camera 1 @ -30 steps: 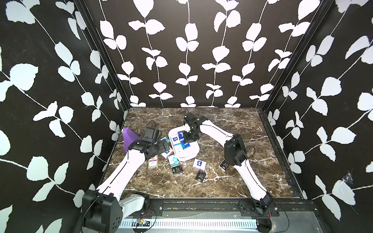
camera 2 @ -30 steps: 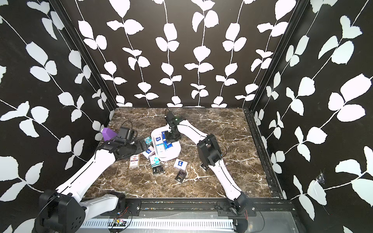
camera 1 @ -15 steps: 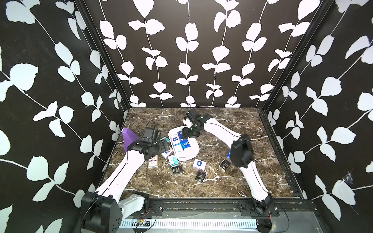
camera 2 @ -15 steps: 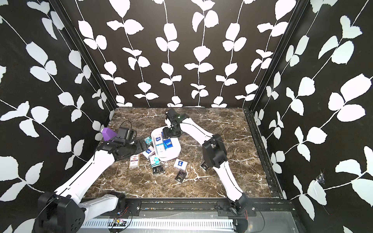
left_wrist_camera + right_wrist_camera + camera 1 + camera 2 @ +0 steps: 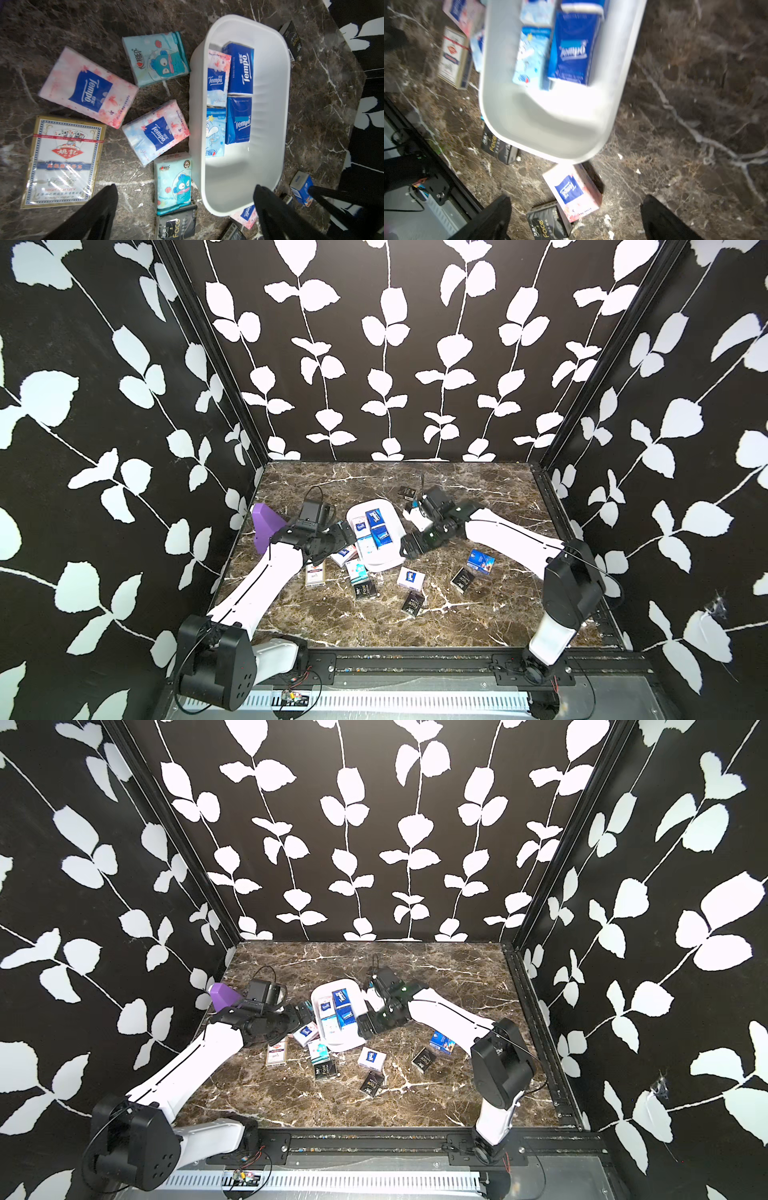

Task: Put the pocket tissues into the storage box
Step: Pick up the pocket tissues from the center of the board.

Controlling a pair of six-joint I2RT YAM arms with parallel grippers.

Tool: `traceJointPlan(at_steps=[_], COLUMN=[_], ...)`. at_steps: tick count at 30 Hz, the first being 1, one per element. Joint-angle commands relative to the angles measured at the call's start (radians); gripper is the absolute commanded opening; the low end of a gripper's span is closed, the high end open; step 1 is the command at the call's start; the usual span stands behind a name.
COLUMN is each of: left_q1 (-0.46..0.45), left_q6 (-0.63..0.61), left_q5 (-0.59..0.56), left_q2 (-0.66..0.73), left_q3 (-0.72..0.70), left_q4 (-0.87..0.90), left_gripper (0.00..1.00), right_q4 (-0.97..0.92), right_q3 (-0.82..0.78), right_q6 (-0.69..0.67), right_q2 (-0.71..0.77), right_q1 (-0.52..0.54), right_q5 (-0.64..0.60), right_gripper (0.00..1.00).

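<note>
**Right arm.** The right gripper (image 5: 408,548) stands with its jaws spread wide and nothing in them. It is just beside the near right corner of the storage box (image 5: 380,563), outside the rim. A second ago it hung over the far end of the box. It has since drawn back toward the near side, and its elbow has swung out to the right. In the right wrist view a pink pack (image 5: 571,191) lies on the marble table (image 5: 685,104) ahead of the open jaws, not touched.

**Left arm.** The left gripper (image 5: 347,531) is where it was, at the left side of the box, released and empty.

**Box contents.** Four packs lie flat inside:
- a dark blue pack (image 5: 239,68) at the far end, a spot the right gripper covered earlier
- a second dark blue pack (image 5: 239,120)
- a pink-and-blue pack (image 5: 218,76)
- a pale blue pack (image 5: 215,133)

**Outside the box.** The rest of the pocket tissues lie on the table as before.
- Two teal packs (image 5: 155,58), two pink ones and a black pack (image 5: 176,226) lie to the left and near side.
- A blue pack (image 5: 480,561) and further black packs lie to the right.
- One black pack (image 5: 407,491) lies beyond the box.
- A card box (image 5: 62,162) and a purple block (image 5: 266,526) have not moved.
</note>
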State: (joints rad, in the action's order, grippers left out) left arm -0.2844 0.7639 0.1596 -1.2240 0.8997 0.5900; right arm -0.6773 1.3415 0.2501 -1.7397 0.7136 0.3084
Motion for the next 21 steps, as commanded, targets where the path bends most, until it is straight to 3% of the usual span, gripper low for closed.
traceJointPlan(at_steps=[1,6,21], left_q1=[-0.001,-0.002,-0.002], left_q6=[0.037,0.051,0.055], left_q5=[0.038,0.038,-0.02], left_q2=[0.001,0.024,0.152], left_q3=[-0.013,-0.009,-0.05], left_q4=[-0.023,0.008,0.113], left_gripper=[0.99,0.99,0.99], right_q4=[0.065,0.094,0.052], right_q3=[-0.102,-0.15,-0.086], right_q6=[-0.049,-0.107,-0.264], right_q2=[0.067,0.059,-0.084], right_q1=[0.003,0.023,0.142], right_q5=[-0.029,-0.082,-0.25], right_gripper=[0.99,0.98,0.95])
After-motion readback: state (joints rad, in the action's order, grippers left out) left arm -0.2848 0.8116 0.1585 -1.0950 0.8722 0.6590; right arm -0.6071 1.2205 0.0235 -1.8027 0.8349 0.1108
